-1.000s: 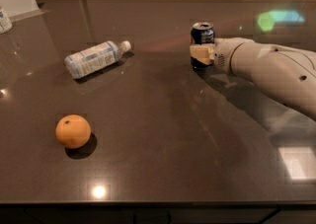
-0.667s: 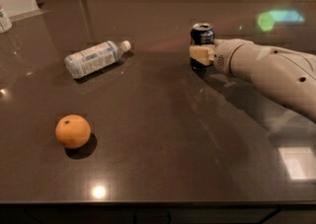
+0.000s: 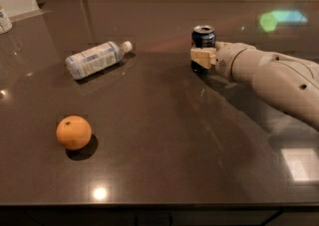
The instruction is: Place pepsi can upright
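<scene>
The pepsi can (image 3: 204,37), dark blue with a silver top, stands upright on the dark table (image 3: 159,135) at the back, right of centre. My gripper (image 3: 202,56) reaches in from the right on a cream arm (image 3: 271,78). Its fingers (image 3: 201,56) are opening around the lower half of the can, whose base looks to rest on the table.
A clear plastic bottle (image 3: 96,58) with a pale label and white cap lies on its side at the back left. An orange (image 3: 74,132) sits at the front left. A small container (image 3: 4,19) shows at the far left edge.
</scene>
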Motion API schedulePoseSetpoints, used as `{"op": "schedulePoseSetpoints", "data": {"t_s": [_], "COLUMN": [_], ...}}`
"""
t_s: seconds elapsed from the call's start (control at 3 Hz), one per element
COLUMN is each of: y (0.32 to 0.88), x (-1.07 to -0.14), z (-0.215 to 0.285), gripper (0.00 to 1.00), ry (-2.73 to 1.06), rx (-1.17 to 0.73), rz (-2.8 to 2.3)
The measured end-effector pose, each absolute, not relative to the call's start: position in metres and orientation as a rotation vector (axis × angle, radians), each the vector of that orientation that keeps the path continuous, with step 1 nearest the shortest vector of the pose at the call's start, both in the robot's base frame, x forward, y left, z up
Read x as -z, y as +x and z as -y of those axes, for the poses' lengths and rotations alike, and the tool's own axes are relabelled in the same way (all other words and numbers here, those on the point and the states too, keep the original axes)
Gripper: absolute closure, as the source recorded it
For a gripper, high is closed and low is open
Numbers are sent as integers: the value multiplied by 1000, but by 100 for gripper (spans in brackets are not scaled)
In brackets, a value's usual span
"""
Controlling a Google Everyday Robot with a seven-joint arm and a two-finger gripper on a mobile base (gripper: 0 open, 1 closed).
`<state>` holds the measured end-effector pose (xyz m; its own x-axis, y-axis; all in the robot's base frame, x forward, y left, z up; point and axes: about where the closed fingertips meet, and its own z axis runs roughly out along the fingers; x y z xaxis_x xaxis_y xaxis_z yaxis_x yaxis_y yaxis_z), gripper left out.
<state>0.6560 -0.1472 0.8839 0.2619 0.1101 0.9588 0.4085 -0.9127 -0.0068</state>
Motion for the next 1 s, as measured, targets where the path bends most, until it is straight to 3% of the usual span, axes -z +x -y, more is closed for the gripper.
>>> {"op": "schedulePoseSetpoints", "data": {"t_s": [0.33,0.67,1.0], "y": [656,656,656], "x": [-885,-885,-885], "z": [145,144,144], "gripper": [12,0,0], "ry": [-2279,-2277,-2277], "rx": [1701,1700,1700], "rz": [484,487,487]}}
